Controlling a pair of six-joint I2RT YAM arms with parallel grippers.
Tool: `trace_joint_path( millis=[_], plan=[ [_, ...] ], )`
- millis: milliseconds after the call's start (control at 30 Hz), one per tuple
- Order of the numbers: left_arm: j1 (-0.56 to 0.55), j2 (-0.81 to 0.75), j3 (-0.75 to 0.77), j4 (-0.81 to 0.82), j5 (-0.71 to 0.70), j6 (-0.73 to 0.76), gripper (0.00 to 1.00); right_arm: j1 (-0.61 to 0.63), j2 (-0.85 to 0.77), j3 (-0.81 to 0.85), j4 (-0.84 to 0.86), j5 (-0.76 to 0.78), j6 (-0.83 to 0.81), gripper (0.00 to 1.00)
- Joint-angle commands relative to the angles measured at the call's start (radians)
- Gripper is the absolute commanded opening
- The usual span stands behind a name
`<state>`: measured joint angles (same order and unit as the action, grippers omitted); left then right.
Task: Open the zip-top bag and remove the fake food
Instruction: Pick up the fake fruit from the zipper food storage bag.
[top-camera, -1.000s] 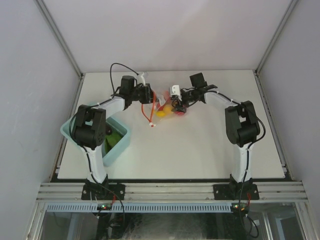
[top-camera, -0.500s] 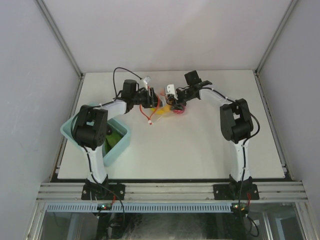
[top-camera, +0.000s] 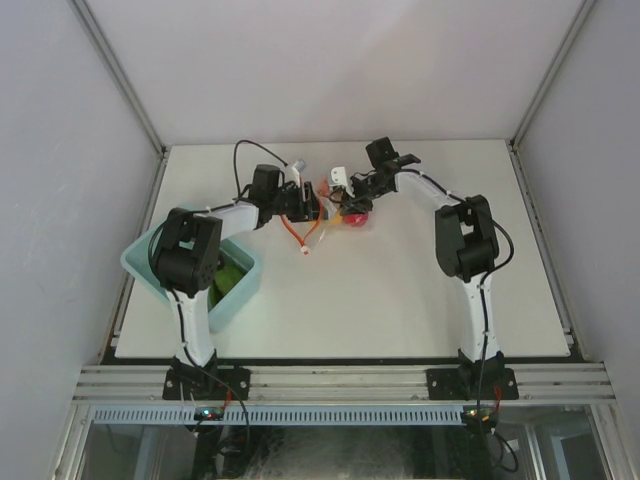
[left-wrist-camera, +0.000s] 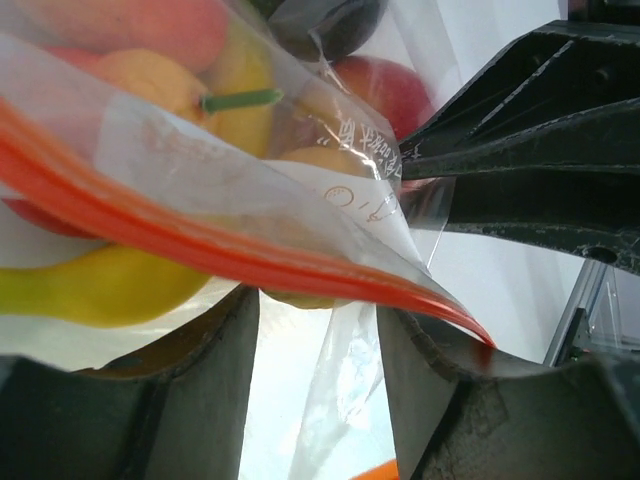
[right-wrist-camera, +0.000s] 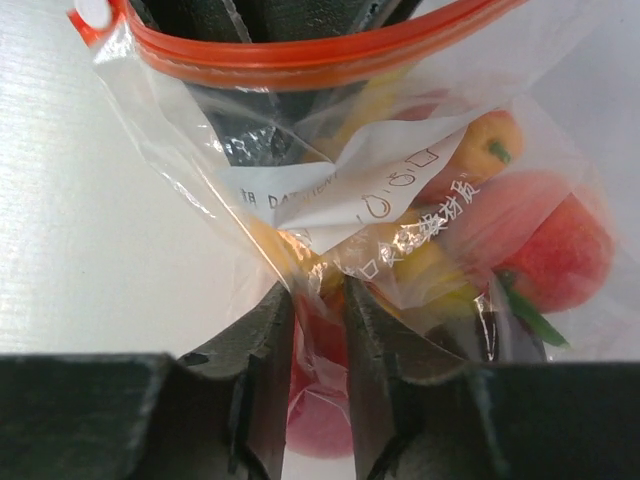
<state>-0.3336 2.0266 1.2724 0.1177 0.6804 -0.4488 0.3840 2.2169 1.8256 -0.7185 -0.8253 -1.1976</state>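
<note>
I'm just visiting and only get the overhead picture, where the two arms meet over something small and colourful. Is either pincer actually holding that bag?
Observer: Not yet. In the right wrist view the right pincer is closing on a fold of the zip-top bag below its orange zip strip.
Visitor: And the left one?
Observer: The left pincer is open; the strip runs across its fingertips, with loose film hanging between them.
Visitor: Is the food out yet?
Observer: No. The fake food, red, orange and yellow pieces, sits inside the bag.
</note>
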Motion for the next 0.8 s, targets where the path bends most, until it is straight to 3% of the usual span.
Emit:
trace_joint_path(
  millis=[0, 267, 500, 633, 767],
  plan=[
    [-0.004, -0.01, 0.016, 0.024, -0.014, 0.015, 0.51, 0.008, 0.04, 0.087, -0.067, 0.018, -0.008, 0.21],
    [0.039, -0.075, -0.09, 0.227, 0.009, -0.095, 0.41, -0.001, 0.072, 0.135, -0.108, 0.038, 0.019, 0.01],
    [0.048, -0.074, -0.061, 0.112, -0.102, -0.056, 0.26, -0.01, 0.092, 0.177, -0.147, 0.048, 0.035, 0.0],
    [0.047, -0.079, -0.056, 0.078, -0.141, -0.038, 0.27, -0.014, 0.11, 0.2, -0.17, 0.052, 0.044, 0.0],
    [0.047, -0.1, -0.073, 0.095, -0.155, -0.034, 0.37, -0.02, 0.131, 0.235, -0.207, 0.056, 0.052, 0.0]
  ],
)
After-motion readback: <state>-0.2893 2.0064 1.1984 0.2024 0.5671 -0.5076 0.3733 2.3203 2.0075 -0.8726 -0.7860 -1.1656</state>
